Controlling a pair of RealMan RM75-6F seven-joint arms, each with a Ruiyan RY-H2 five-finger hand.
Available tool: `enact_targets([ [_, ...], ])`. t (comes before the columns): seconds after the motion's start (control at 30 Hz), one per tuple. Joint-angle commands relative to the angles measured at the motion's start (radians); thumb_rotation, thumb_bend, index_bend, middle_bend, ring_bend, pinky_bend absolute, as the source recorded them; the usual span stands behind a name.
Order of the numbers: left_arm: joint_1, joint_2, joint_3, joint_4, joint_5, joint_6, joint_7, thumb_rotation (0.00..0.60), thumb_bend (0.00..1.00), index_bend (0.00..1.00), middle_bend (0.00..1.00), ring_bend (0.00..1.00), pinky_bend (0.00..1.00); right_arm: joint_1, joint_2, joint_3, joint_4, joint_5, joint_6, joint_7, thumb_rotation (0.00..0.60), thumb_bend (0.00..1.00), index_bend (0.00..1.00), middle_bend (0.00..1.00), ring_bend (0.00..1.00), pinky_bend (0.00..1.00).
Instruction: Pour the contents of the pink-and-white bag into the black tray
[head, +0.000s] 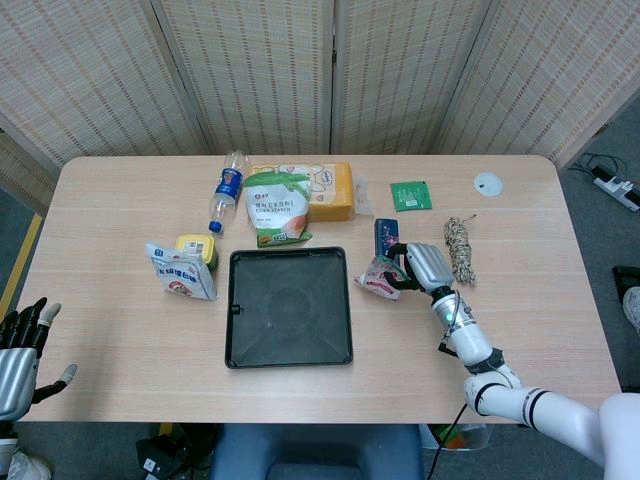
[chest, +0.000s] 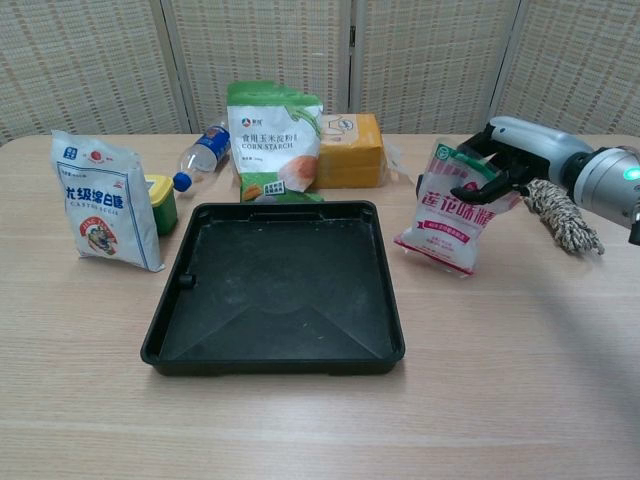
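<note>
- Our right hand (chest: 505, 160) grips the pink-and-white bag (chest: 452, 208) by its top; the bag is tilted, its lower end leaning toward the black tray (chest: 275, 290) (whether that end touches the table (chest: 520, 350) we cannot tell).
- The bag sits just right of the tray.
- Our left hand (head: 22, 345) hangs at the table's near left corner, fingers spread, holding nothing.
- A coil of rope (chest: 562, 215) lies just right of our right hand.
- Behind the tray stands a corn starch bag (chest: 273, 140).
</note>
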Motion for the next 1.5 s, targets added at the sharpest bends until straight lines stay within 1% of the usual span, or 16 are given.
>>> enact_targets([
  [0.03, -0.001, -0.003, 0.001, 0.005, 0.003, -0.002, -0.005, 0.600, 0.32, 0.00, 0.03, 0.05, 0.00, -0.014, -0.003, 0.041, -0.073, 0.094, 0.031, -0.072, 0.600, 0.70, 0.64, 0.49, 0.73, 0.85],
  [0.23, -0.005, -0.005, 0.003, 0.010, 0.014, -0.004, -0.015, 0.600, 0.32, 0.00, 0.03, 0.05, 0.00, 0.005, -0.062, 0.063, -0.101, 0.237, 0.069, -0.221, 0.600, 0.70, 0.64, 0.47, 0.70, 0.85],
  [0.37, -0.007, -0.006, 0.008, 0.017, 0.019, -0.011, -0.024, 0.600, 0.32, 0.00, 0.03, 0.05, 0.00, 0.021, -0.097, 0.074, -0.115, 0.307, 0.089, -0.292, 0.600, 0.70, 0.63, 0.46, 0.68, 0.85],
  [0.47, -0.008, -0.008, 0.010, 0.024, 0.019, -0.015, -0.034, 0.600, 0.32, 0.00, 0.03, 0.05, 0.00, 0.031, -0.117, 0.069, -0.126, 0.334, 0.108, -0.346, 0.600, 0.70, 0.62, 0.45, 0.68, 0.85],
  [0.57, -0.007, -0.008, 0.011, 0.035, 0.016, -0.018, -0.046, 0.600, 0.32, 0.00, 0.03, 0.05, 0.00, 0.032, -0.116, 0.062, -0.163, 0.350, 0.105, -0.371, 0.600, 0.70, 0.56, 0.43, 0.64, 0.81],
  [0.67, -0.006, -0.007, 0.012, 0.045, 0.012, -0.024, -0.057, 0.600, 0.32, 0.00, 0.03, 0.05, 0.00, 0.029, -0.108, 0.051, -0.199, 0.346, 0.106, -0.382, 0.600, 0.70, 0.46, 0.38, 0.57, 0.76],
  [0.7, -0.007, -0.007, 0.012, 0.048, 0.011, -0.025, -0.060, 0.600, 0.32, 0.00, 0.03, 0.05, 0.00, 0.028, -0.106, 0.052, -0.210, 0.350, 0.103, -0.380, 0.600, 0.70, 0.43, 0.37, 0.55, 0.75],
  [0.93, -0.010, -0.009, 0.014, 0.067, 0.015, -0.031, -0.082, 0.600, 0.32, 0.00, 0.03, 0.05, 0.00, 0.019, -0.090, 0.057, -0.296, 0.390, 0.078, -0.357, 0.600, 0.70, 0.06, 0.19, 0.49, 0.68],
  [1.0, -0.011, -0.009, 0.014, 0.070, 0.016, -0.032, -0.085, 0.600, 0.32, 0.00, 0.03, 0.05, 0.00, 0.014, -0.081, 0.063, -0.324, 0.397, 0.064, -0.332, 0.600, 0.70, 0.01, 0.13, 0.46, 0.66],
  [1.1, -0.012, -0.009, 0.013, 0.072, 0.016, -0.032, -0.089, 0.600, 0.32, 0.00, 0.03, 0.05, 0.00, 0.008, -0.072, 0.070, -0.357, 0.387, 0.051, -0.296, 0.600, 0.70, 0.00, 0.07, 0.40, 0.62],
  [1.23, -0.011, -0.010, 0.014, 0.073, 0.017, -0.032, -0.090, 0.600, 0.32, 0.00, 0.03, 0.05, 0.00, -0.004, -0.055, 0.079, -0.397, 0.357, 0.023, -0.230, 0.600, 0.70, 0.00, 0.06, 0.39, 0.61],
  [1.3, -0.010, -0.010, 0.014, 0.074, 0.017, -0.031, -0.089, 0.600, 0.32, 0.00, 0.03, 0.05, 0.00, -0.017, -0.041, 0.081, -0.421, 0.319, 0.018, -0.188, 0.600, 0.70, 0.00, 0.06, 0.38, 0.60],
  [1.37, -0.009, -0.009, 0.014, 0.073, 0.016, -0.029, -0.089, 0.600, 0.32, 0.00, 0.03, 0.05, 0.00, -0.034, -0.019, 0.075, -0.441, 0.269, 0.016, -0.151, 0.600, 0.70, 0.00, 0.05, 0.33, 0.57],
  [1.43, -0.008, -0.009, 0.014, 0.072, 0.016, -0.026, -0.088, 0.600, 0.32, 0.00, 0.03, 0.05, 0.00, -0.052, 0.005, 0.061, -0.449, 0.213, 0.023, -0.128, 0.600, 0.70, 0.00, 0.05, 0.28, 0.54],
  [1.5, -0.008, -0.008, 0.013, 0.070, 0.015, -0.026, -0.085, 0.600, 0.32, 0.00, 0.03, 0.05, 0.00, -0.064, 0.027, 0.043, -0.452, 0.173, 0.023, -0.116, 0.600, 0.70, 0.00, 0.05, 0.27, 0.53],
])
